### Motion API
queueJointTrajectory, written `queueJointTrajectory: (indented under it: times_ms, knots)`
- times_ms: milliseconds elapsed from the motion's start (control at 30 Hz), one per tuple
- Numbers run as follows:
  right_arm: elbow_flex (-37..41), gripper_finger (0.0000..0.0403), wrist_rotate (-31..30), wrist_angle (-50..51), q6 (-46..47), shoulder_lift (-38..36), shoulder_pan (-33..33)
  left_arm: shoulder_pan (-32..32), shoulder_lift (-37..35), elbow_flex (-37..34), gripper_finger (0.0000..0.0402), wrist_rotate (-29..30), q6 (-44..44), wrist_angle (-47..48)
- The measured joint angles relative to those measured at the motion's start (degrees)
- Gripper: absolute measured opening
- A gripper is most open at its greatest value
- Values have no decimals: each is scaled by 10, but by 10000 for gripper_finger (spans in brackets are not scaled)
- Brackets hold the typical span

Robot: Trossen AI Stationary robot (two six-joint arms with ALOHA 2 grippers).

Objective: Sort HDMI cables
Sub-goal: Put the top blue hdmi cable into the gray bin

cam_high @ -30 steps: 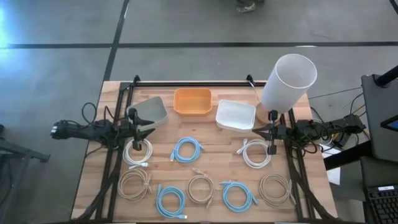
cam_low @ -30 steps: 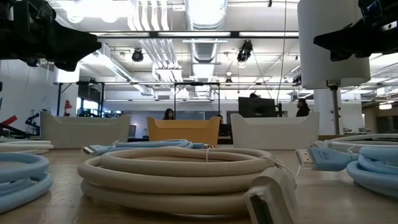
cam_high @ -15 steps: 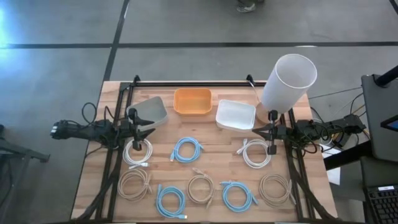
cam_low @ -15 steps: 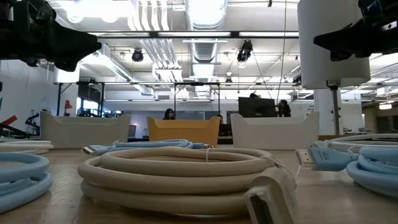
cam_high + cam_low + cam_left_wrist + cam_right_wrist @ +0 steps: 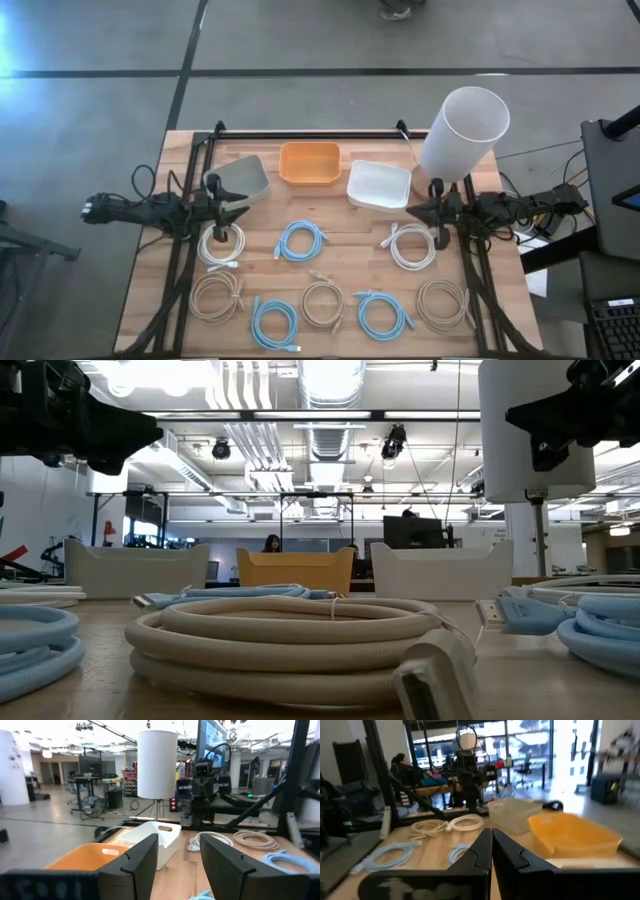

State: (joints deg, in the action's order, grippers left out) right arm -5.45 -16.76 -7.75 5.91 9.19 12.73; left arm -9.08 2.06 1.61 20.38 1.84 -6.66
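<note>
Right gripper (image 5: 437,211) has turned slightly above the white cable (image 5: 410,245) just under its jaws, which are together; likely lining up a first pick. Left gripper (image 5: 225,208) waits, jaws apart, over another white cable (image 5: 220,244). Grey bin (image 5: 240,178), orange bin (image 5: 309,163) and white bin (image 5: 378,185) look empty; all cables lie on the surface (image 5: 345,232).

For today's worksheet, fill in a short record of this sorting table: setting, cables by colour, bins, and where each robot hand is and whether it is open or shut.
setting: wooden table seen from above, nothing sorted yet
blue cables: three coils, e.g. blue cable
white cables: two coils, e.g. white cable
beige cables: three coils, e.g. beige cable
bins: grey bin, orange bin, white bin, all along the far edge, all without cables
left hand: above the table's left side, open
right hand: above the table's right side, shut, holding nothing
</note>
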Motion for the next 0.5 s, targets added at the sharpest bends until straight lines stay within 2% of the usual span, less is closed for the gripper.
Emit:
queueJointTrajectory:
  times_ms: [100, 200, 367, 500]
  knots:
    - [0, 8, -1, -11, -27, -1, 0, 0, 2, 0, 172, -28, -41, 3]
    - [0, 8, -1, -11, -18, 0, 0, 0, 2, 0, 172, -27, -48, 12]
    - [0, 8, -3, -26, -55, 0, 0, 1, 4, 0, 172, -7, -31, 9]
    - [0, 8, -16, -77, -63, 6, 0, 1, 4, 0, 172, -7, -3, 3]
